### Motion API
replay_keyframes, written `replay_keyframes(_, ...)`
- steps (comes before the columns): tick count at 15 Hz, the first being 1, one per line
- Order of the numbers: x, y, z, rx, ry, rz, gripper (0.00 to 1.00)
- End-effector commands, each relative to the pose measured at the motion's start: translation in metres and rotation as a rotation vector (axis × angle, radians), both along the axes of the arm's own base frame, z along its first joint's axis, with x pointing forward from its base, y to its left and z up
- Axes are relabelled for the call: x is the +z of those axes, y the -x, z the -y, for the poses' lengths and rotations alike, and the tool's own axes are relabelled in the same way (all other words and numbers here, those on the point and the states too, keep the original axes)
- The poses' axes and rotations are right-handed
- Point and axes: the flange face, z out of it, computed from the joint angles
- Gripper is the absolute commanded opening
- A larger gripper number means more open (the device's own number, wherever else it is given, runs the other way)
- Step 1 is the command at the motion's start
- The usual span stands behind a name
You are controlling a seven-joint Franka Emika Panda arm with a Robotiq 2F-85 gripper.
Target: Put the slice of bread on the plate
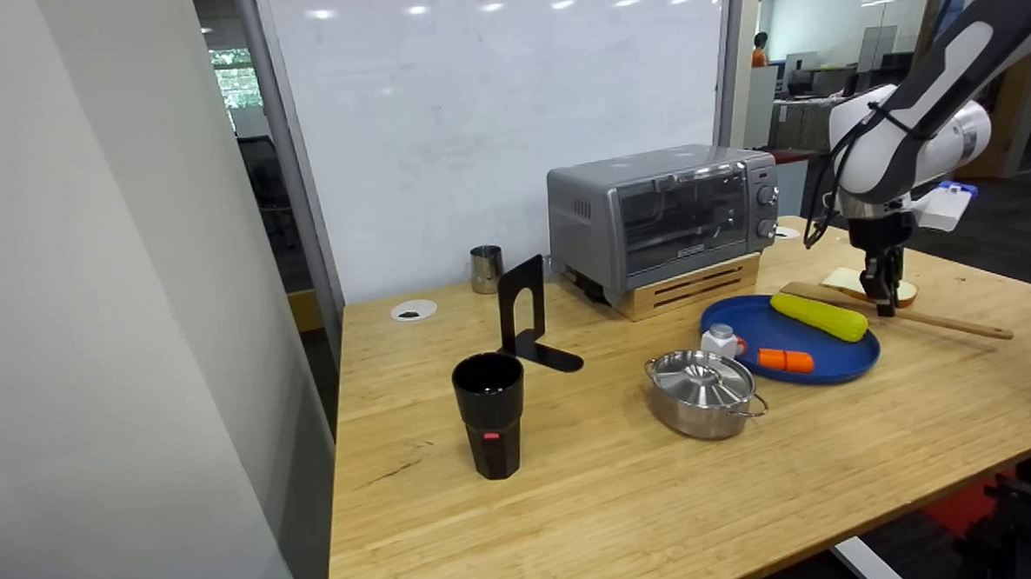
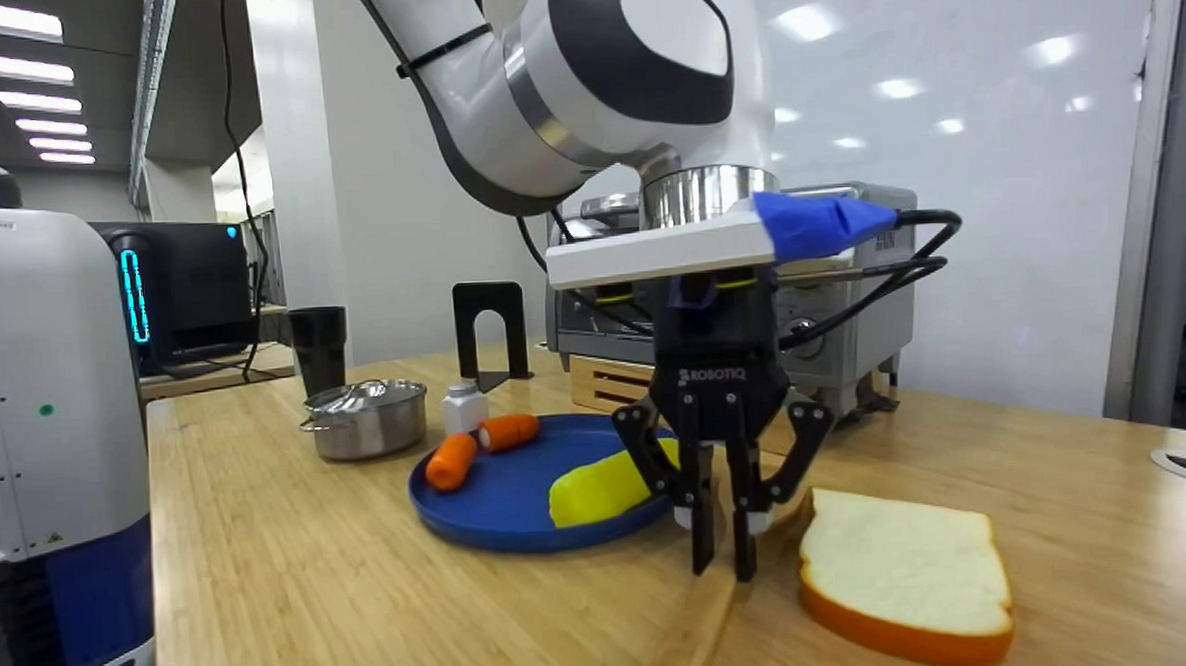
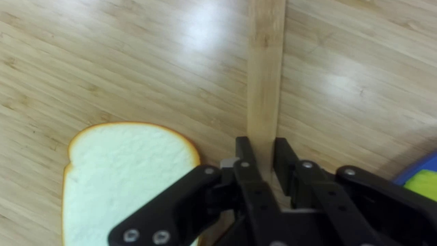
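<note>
Your pincer (image 3: 262, 142), nearly closed, grips a wooden utensil (image 3: 265, 75).
Just beside it, you have the slice of bread (image 2: 903, 565) on the surface (image 2: 365, 603); the utensil runs between that and the plate (image 2: 520, 491), which carries a yellow piece (image 2: 600, 491) and orange pieces (image 2: 510, 432).

In an exterior view, my claw (image 2: 725, 570) is hanging between plate (image 2: 515, 497), left, and bread (image 2: 904, 570), right. My fingertips (image 3: 244, 148) are flanking a utensil (image 3: 266, 75). On plate, corn (image 2: 605, 488) and carrot pieces (image 2: 453, 461) are resting. In both exterior views, pot (image 1: 699, 408) is standing left of plate, cup (image 1: 490, 412) farther left; oven (image 1: 665, 218) is sitting on rack (image 1: 694, 289), behind plate.
</note>
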Motion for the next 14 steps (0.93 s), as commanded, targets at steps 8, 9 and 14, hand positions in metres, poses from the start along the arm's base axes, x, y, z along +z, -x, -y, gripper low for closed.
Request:
replay_keyframes(8, -0.011, 0.006, -0.007, 0.005, -0.008, -0.013, 0.61)
replay_keyframes(9, -0.009, 0.01, -0.006, 0.001, -0.006, -0.01, 0.68)
replay_keyframes(14, 0.009, 0.034, -0.005, -0.004, 0.029, 0.014, 0.99)
